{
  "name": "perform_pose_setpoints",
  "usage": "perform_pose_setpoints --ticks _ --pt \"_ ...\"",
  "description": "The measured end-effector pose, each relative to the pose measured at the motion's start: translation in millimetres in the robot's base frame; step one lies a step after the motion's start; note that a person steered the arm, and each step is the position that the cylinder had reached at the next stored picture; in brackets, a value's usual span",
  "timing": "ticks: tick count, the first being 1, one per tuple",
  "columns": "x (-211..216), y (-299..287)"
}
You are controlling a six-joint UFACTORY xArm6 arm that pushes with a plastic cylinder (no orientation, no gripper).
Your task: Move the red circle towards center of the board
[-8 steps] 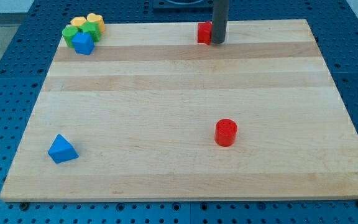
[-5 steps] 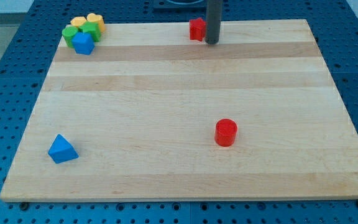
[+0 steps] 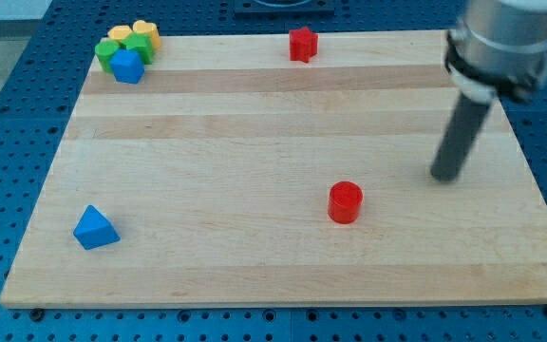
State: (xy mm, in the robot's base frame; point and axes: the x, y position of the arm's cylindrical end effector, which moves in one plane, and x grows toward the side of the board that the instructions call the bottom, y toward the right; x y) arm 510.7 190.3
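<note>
Small, round red circle block [image 3: 345,202] standing on wooden surface [image 3: 207,171]. My tip [image 3: 443,178] to its right, apart. No jaws, no writing.

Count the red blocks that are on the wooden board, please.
2. The red circle block sits to the view's lower right of the board's middle, with my tip on its right, apart. The red star block is at the top edge. None seems hidden.

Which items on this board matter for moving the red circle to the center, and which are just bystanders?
In play:
red circle
my tip, to the circle's right and slightly above, apart from it
board

Bystanders:
red star
blue triangle
top-left cluster: blue block, green block, yellow blocks
</note>
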Motion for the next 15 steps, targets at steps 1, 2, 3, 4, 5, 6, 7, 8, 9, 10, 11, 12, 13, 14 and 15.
perform_pose_setpoints --ticks 1,2,3,4,5,6,7,8,9,10,11,12,13,14,15 --pt "57 -8" --pt "64 -50" --pt "56 -106" --pt "38 -133" --pt "16 -136" --pt "-7 -135" --pt "-26 -117" --pt "-28 -104" --pt "-25 -106" --pt "0 -112" --pt "-9 -112" --pt "-29 -103" --pt "-31 -100" --pt "-31 -100" --pt "-28 -95"
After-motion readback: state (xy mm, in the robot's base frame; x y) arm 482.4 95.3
